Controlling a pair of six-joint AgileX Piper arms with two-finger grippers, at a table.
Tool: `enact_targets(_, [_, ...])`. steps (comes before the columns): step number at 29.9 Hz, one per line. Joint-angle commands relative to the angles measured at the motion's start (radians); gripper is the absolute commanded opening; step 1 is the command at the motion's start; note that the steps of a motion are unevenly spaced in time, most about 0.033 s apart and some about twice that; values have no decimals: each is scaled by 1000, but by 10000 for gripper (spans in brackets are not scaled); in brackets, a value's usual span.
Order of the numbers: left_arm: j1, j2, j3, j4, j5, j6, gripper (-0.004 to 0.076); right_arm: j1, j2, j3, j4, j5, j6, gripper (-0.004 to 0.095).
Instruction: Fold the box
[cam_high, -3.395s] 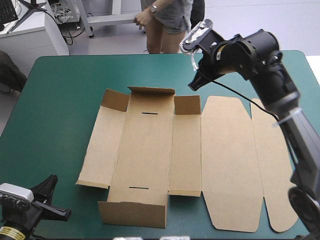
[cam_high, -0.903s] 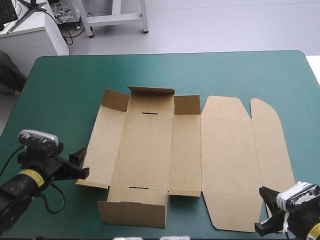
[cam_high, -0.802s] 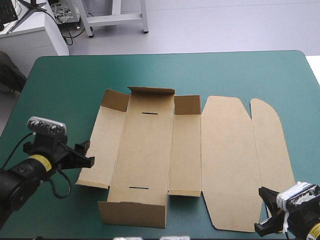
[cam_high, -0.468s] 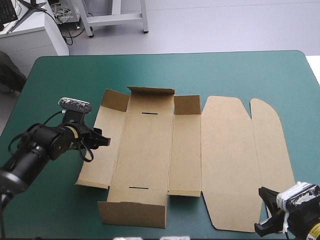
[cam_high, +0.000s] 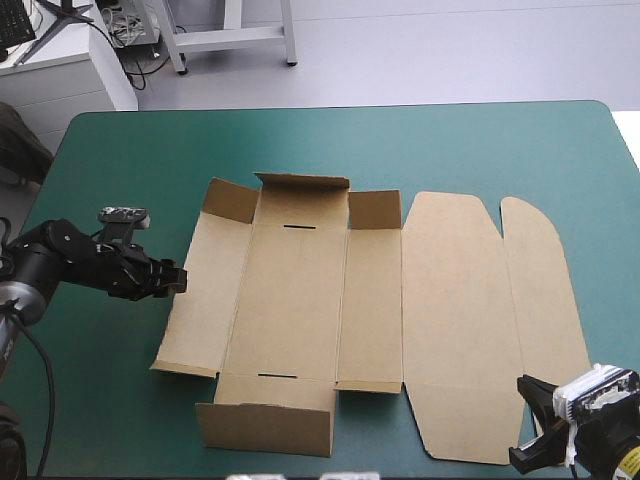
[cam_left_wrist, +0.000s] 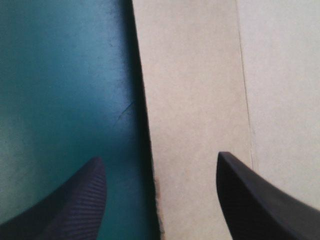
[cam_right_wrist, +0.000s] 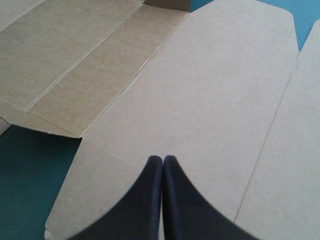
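Looking at the brown box (cam_high: 300, 300) dead centre on the teal-green tabletop (cam_high: 450, 150): mostly flat, end walls up at 12 and 6 o'clock, lid panels flat out toward 3. Over at its 9 o'clock edge, finding the left gripper (cam_high: 172, 280), black fingers (cam_left_wrist: 75, 200) spread wide, straddling the board's edge, one above board, one above cover. Down at 5 o'clock, spotting the right gripper (cam_high: 530, 425), fingers pinched to a point, aimed across the lid's near end.

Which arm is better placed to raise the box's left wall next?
Left, likely: the left gripper is open, straddling the left edge of the box. The right gripper is shut, by the lid.
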Motion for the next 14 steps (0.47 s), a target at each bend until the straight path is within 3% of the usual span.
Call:
enact_targets(1, [63, 14, -33, -108, 42, 107, 452, -2, 13, -24, -4, -60, -2, -15])
enact_targets(7, [86, 94, -6, -159, 103, 216, 452, -2, 13, -24, -4, -60, -2, -15])
enact_targets(14, [86, 148, 51, -382, 168, 392, 452, -2, 13, -24, -4, -60, -2, -15])
